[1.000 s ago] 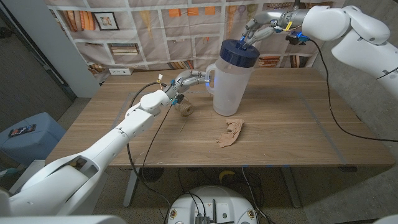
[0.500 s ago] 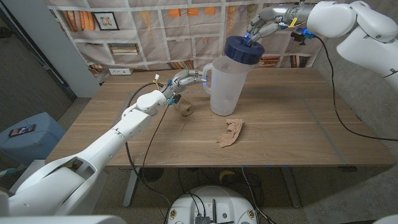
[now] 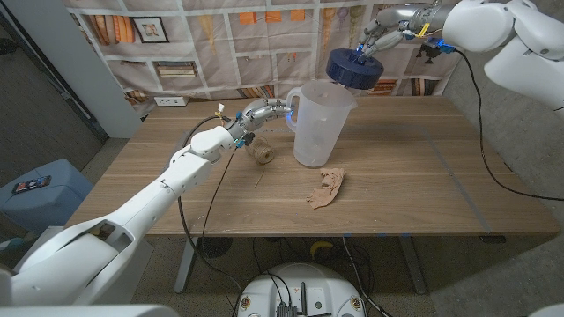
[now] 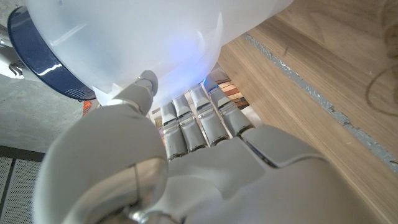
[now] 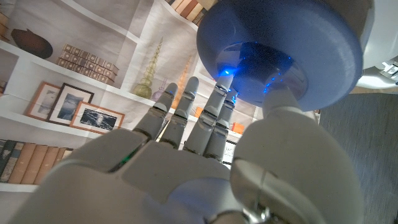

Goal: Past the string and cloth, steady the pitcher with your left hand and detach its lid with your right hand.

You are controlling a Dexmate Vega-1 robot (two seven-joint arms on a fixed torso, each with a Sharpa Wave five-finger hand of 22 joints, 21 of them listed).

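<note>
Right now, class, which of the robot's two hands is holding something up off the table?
The right hand: it holds the blue lid above the pitcher, whereas the left hand grips the standing pitcher's handle.

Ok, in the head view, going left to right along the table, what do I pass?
Left hand on the pitcher handle → string → pitcher → cloth → lid held up by the right hand.
</note>
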